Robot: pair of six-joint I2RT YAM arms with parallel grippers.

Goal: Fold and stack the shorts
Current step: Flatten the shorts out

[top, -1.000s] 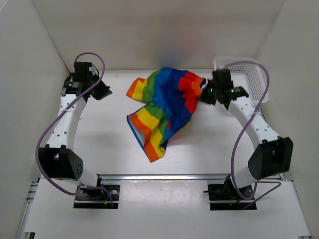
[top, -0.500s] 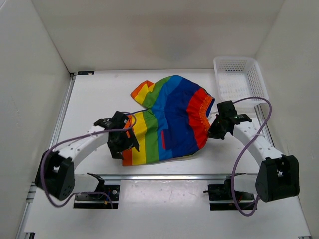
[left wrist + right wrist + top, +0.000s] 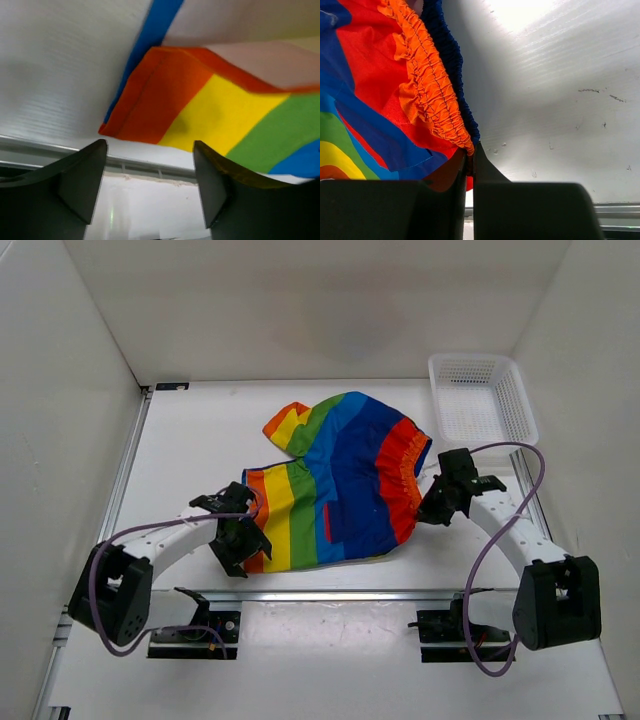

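- One pair of rainbow-striped cloth shorts [image 3: 340, 480] on white table [image 3: 200, 450].
- Left hand [image 3: 150, 145]: fingers apart.
- Right hand [image 3: 470, 152]: clamped on shorts waistband.
- One white mesh basket [image 3: 482, 405].

Count, placed against the shorts [image 3: 340, 480]:
- shorts: 1 pair
- basket [image 3: 520, 405]: 1, beyond their right edge
- grippers: 2, left gripper [image 3: 245, 545] at their near-left corner, right gripper [image 3: 428, 508] at their right edge
- table [image 3: 200, 450]: 1, beneath

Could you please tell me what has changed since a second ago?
The rainbow-striped cloth shorts were drawn nearer and spread out. The left hand swung in to their orange corner, open and starting to close. The right hand stays pinched on the waistband; the white plastic mesh basket is unmoved.
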